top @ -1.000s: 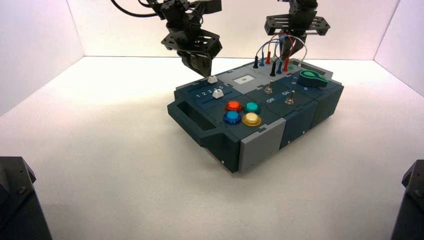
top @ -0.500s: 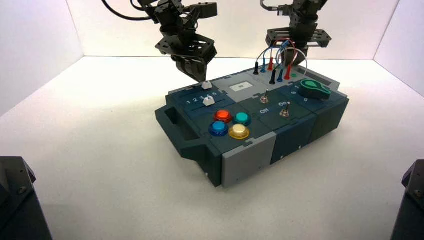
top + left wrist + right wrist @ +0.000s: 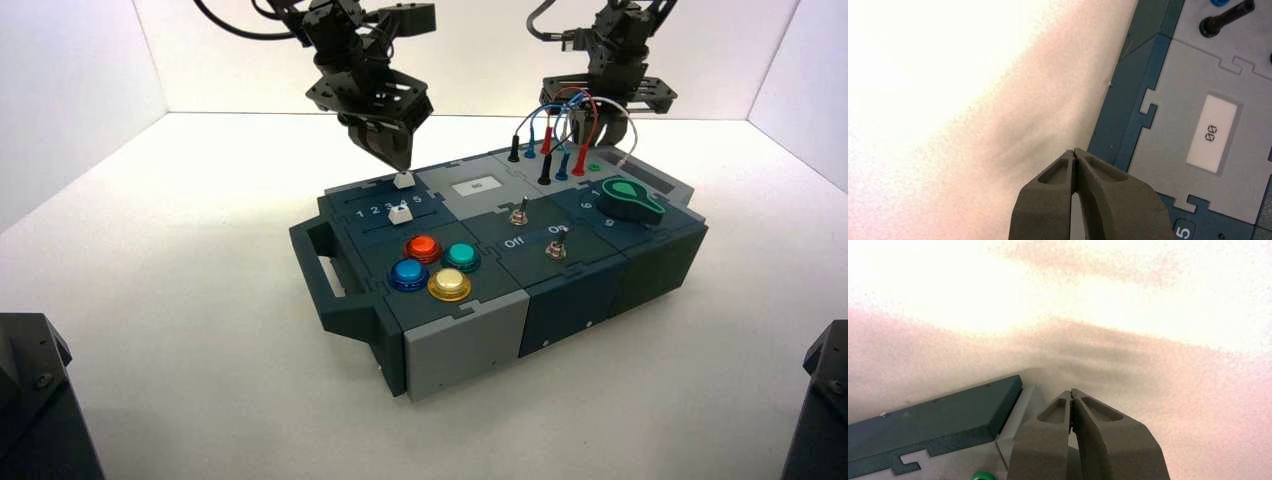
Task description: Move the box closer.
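In the high view, the box lies slantwise on the middle of the surface, its long axis going from near left to far right. The side handle points to the left and toward the camera. Open surface is at the left, at the right and in front. The left gripper, clenched with nothing inside, is at the far long edge, by the sliders. The right gripper, also clenched and empty, is at the far right corner, behind the wires.

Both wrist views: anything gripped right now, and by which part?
Nothing held: left gripper and right gripper both have fingers shut on nothing.
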You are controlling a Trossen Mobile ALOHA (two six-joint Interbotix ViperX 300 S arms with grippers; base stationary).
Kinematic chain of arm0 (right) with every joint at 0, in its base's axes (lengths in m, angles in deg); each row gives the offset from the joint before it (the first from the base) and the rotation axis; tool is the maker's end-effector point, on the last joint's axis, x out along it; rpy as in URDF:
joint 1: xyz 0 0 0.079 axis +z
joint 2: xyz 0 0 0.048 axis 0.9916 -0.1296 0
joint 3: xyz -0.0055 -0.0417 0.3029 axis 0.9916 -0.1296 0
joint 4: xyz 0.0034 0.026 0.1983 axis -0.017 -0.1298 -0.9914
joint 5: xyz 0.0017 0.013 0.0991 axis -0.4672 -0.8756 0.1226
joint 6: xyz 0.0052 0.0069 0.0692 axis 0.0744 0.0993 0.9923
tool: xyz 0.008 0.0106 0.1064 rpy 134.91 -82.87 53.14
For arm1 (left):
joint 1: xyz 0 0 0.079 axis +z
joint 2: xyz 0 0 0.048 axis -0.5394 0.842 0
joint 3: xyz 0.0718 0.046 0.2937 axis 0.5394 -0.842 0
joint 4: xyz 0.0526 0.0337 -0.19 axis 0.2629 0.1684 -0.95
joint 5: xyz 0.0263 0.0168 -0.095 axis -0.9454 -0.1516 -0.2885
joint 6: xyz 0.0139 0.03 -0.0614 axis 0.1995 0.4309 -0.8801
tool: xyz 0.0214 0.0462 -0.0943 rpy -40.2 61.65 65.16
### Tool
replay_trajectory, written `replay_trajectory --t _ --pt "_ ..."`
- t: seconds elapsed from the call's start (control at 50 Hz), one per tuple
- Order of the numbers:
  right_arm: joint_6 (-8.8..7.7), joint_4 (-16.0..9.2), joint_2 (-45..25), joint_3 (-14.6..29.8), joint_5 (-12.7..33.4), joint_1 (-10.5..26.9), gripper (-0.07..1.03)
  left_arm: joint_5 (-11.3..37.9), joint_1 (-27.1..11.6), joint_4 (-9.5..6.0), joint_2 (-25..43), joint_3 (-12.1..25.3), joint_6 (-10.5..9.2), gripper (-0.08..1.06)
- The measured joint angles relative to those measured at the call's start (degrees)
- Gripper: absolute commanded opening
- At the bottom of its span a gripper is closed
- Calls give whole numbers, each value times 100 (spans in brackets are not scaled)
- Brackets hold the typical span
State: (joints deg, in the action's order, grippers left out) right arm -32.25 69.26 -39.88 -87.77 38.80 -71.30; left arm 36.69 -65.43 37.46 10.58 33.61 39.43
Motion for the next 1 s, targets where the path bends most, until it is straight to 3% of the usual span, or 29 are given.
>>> replay_trajectory --t 0.72,1.0 --pt "0 0 264 -229 26 123 -2 -176 -229 -9 -237 -378 9 -3" --pt "9 -53 413 -510 9 202 -2 -141 -299 -18 -334 -501 9 -3"
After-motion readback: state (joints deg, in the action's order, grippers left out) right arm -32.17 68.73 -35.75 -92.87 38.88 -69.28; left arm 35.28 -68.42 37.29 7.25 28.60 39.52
